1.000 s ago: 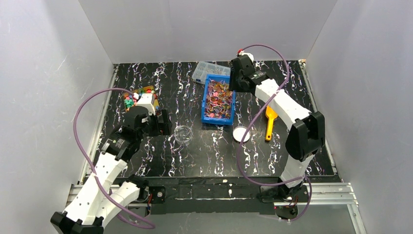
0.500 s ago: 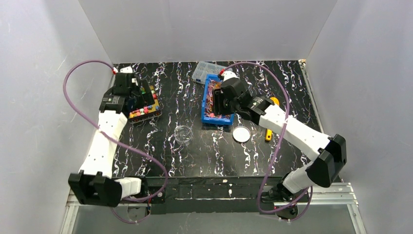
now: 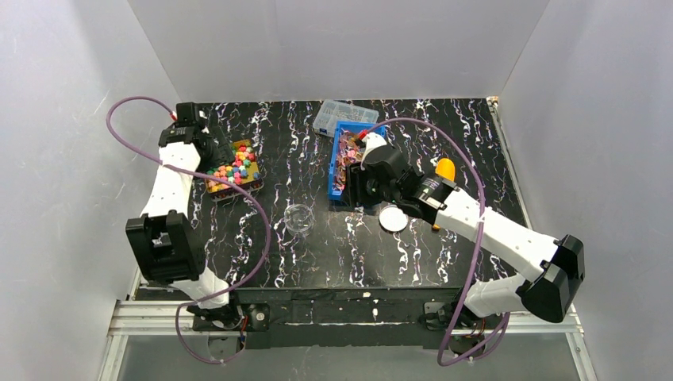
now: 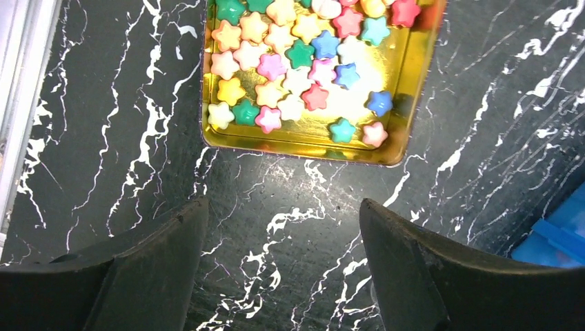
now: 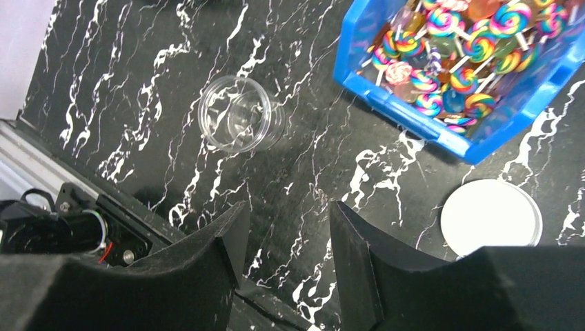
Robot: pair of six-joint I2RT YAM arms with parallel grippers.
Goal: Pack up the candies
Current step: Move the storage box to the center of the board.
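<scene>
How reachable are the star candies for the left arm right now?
Probably yes: the left gripper hangs open just short of the gold tray, the star candies lie uncovered, and nothing stands between.

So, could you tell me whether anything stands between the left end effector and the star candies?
Nothing visible does. The open left end effector hovers just short of the gold tray, and the star candies lie uncovered in it; only the tray's low rim lies between.
</scene>
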